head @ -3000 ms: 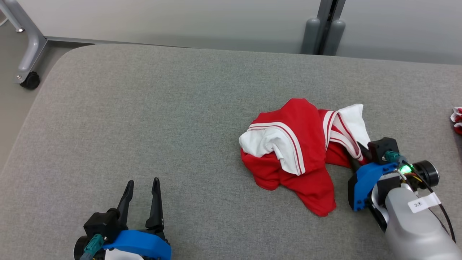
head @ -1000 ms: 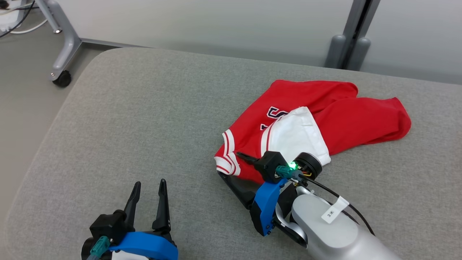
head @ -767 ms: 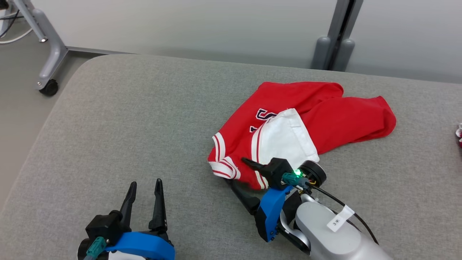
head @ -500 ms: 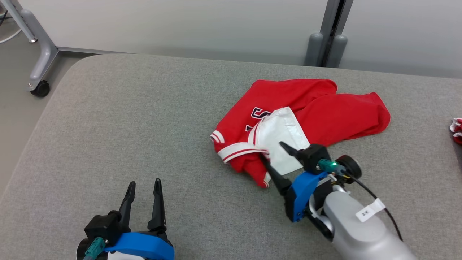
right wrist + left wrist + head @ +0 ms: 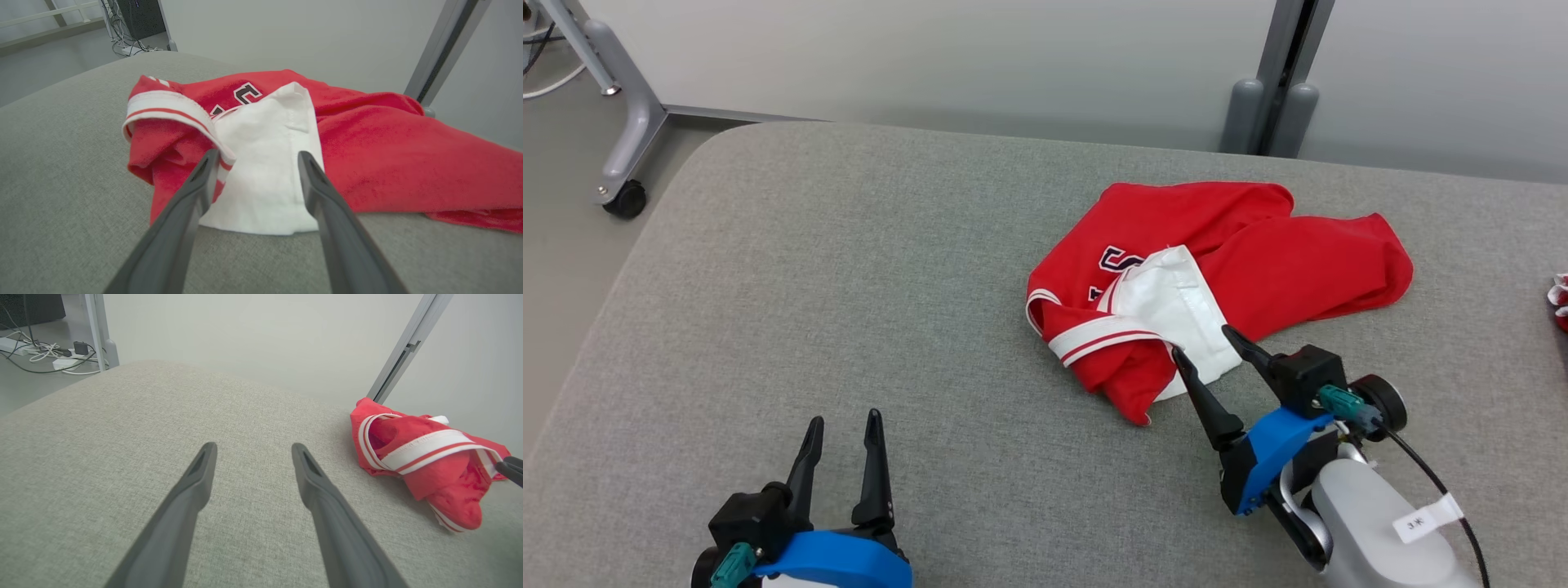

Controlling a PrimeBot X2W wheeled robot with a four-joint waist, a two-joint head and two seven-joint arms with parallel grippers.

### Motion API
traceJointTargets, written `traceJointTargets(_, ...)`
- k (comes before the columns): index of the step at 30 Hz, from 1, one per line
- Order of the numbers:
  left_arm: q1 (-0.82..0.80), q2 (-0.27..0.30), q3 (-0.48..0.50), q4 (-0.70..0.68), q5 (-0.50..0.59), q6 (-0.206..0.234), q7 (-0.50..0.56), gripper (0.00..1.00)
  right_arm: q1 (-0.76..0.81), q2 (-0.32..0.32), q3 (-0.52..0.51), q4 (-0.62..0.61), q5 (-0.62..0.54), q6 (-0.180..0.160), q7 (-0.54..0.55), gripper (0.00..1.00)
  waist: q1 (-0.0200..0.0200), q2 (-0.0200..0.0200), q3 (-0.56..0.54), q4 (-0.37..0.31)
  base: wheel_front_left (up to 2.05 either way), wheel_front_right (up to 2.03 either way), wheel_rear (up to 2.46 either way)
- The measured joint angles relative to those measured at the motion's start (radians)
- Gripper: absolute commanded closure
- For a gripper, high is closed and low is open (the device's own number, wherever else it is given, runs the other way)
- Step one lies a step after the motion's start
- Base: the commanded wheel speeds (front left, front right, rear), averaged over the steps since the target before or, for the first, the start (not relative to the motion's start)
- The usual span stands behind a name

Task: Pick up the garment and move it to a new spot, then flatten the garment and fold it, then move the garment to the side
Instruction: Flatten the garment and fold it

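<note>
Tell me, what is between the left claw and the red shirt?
Just bare grey padded surface lies between the left claw and the red shirt, as the head view shows.

Dark block letters [image 5: 1121,260] across crumpled red-and-white fabric garment [image 5: 1274,245], half hidden beneath a white flap; one resembling "S". Small white paper tag [image 5: 1419,519] on pale right forearm [image 5: 1364,547]: print too tiny to read.
</note>
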Motion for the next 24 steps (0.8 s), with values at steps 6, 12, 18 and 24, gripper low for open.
traceJointTargets(6, 0.010, 0.000, 0.010, -0.006, 0.005, 0.000, 0.000, 0.00, 0.130, -0.060, -0.087, -0.236, -0.006, 0.000, 0.063, 0.00, 0.0000, 0.0000, -0.013, -0.022, 0.00, 0.00, 0.00)
traceJointTargets(12, 0.011, 0.000, 0.005, -0.008, 0.010, -0.004, 0.000, 0.00, 0.203, -0.097, -0.221, -0.388, -0.061, 0.000, 0.181, 0.00, 0.0000, 0.0000, -0.004, -0.026, 0.00, 0.00, 0.00)
traceJointTargets(18, -0.009, 0.000, -0.007, -0.004, 0.011, -0.009, 0.000, 0.00, 0.157, -0.068, -0.221, -0.298, -0.081, 0.000, 0.260, 0.00, 0.0000, 0.0000, 0.023, 0.003, 0.00, 0.00, 0.00)
traceJointTargets(24, -0.014, 0.000, -0.014, 0.003, 0.011, -0.010, 0.000, 0.00, 0.078, -0.040, -0.205, -0.142, -0.086, 0.000, 0.269, 0.00, 0.0000, 0.0000, 0.041, 0.038, 0.00, 0.00, 0.00)
